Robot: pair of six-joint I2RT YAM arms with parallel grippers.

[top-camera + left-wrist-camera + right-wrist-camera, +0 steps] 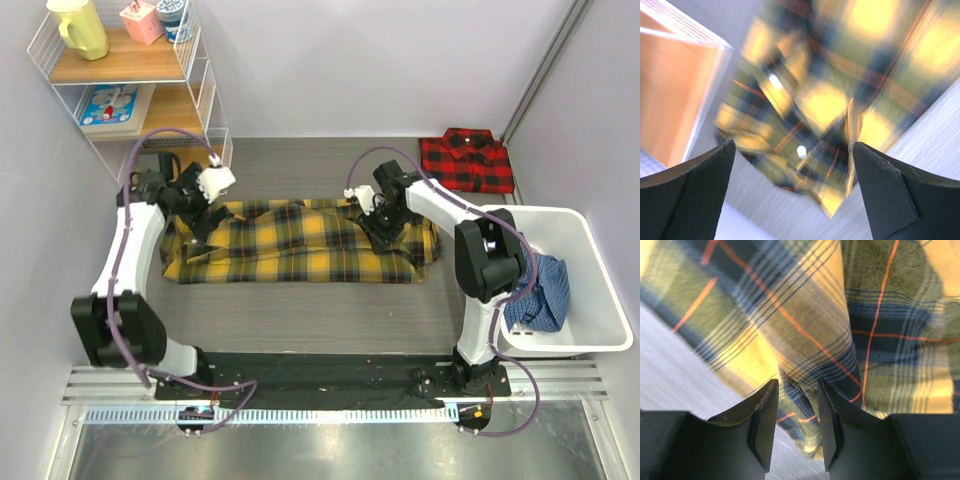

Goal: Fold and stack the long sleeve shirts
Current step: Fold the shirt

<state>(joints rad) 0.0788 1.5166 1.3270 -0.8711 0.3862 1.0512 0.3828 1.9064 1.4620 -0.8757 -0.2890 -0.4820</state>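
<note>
Mid-table, the yellow shirt (pixel 300 245) lies bunched lengthwise; right gripper (pixel 797 387) is part open over a fold at its right end, left gripper (pixel 795 150) hangs spread wide over the left end. Red shirt (pixel 465 162) sits folded far right.

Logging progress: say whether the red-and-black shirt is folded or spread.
Folded. The red-and-black shirt lies as a compact rectangle, collar up, no sleeves sticking out; the yellow shirt lies longer in the middle.
</note>
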